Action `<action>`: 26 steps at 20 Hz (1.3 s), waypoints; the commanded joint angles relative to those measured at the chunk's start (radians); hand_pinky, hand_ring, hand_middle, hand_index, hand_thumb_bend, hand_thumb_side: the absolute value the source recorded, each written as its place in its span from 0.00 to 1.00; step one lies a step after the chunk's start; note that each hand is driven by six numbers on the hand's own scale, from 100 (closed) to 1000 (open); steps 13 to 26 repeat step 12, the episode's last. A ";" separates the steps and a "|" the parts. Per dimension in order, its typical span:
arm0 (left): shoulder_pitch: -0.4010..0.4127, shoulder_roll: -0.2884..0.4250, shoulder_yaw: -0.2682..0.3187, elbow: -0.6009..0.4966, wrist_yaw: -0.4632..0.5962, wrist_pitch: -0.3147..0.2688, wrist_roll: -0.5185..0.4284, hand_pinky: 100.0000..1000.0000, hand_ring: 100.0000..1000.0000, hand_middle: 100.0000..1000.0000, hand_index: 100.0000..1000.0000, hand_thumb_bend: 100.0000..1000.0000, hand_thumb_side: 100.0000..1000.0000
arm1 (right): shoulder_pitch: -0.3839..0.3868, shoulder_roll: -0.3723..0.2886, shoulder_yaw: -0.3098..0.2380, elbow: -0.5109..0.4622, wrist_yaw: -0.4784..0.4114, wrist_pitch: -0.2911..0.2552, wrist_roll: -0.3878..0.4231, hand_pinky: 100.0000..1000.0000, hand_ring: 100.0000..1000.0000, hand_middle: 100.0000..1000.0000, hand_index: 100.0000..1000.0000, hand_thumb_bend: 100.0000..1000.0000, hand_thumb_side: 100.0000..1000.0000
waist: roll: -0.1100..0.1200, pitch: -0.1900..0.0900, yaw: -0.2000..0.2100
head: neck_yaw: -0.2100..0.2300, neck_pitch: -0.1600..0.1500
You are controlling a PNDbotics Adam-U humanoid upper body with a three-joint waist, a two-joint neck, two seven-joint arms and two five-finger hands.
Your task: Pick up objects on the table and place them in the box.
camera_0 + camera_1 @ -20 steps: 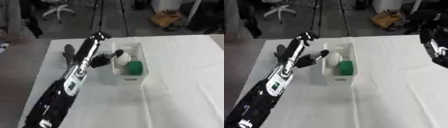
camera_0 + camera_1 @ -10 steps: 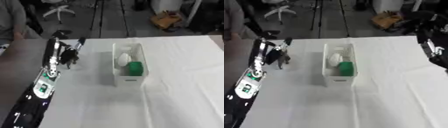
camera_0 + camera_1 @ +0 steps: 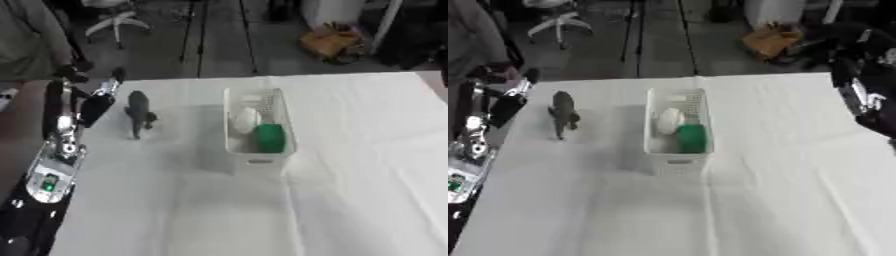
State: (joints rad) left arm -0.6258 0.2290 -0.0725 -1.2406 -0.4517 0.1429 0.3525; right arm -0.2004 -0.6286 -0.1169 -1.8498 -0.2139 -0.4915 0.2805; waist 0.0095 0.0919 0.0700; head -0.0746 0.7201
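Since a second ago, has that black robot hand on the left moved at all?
Yes. The left hand was right beside the white box a second ago; it has swung away leftward to the table's left edge, past the dark toy animal.

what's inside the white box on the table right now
Inside the white box lie a green object at the near end and a white rounded object behind it. The box's floor beneath them is covered, so anything under them cannot be seen.

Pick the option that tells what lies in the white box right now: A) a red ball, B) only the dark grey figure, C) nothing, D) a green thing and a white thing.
D: the white box holds a green thing and a white thing; the dark grey figure stands outside it, on the table.
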 commanded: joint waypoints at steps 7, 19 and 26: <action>-0.002 0.036 0.021 -0.033 0.022 0.038 -0.040 0.57 0.71 0.71 0.76 0.62 0.64 | -0.004 -0.022 -0.013 -0.015 0.006 0.002 -0.002 0.60 0.71 0.76 0.88 0.00 0.48 | 0.000 -0.029 0.001 | -0.004 -0.016; 0.005 0.038 0.026 -0.044 0.042 0.034 -0.051 0.57 0.71 0.71 0.76 0.62 0.65 | -0.002 -0.020 -0.014 -0.015 0.007 0.002 -0.003 0.60 0.71 0.76 0.88 0.00 0.48 | -0.001 -0.027 0.003 | -0.005 -0.018; 0.005 0.038 0.026 -0.044 0.042 0.034 -0.051 0.57 0.71 0.71 0.76 0.62 0.65 | -0.002 -0.020 -0.014 -0.015 0.007 0.002 -0.003 0.60 0.71 0.76 0.88 0.00 0.48 | -0.001 -0.027 0.003 | -0.005 -0.018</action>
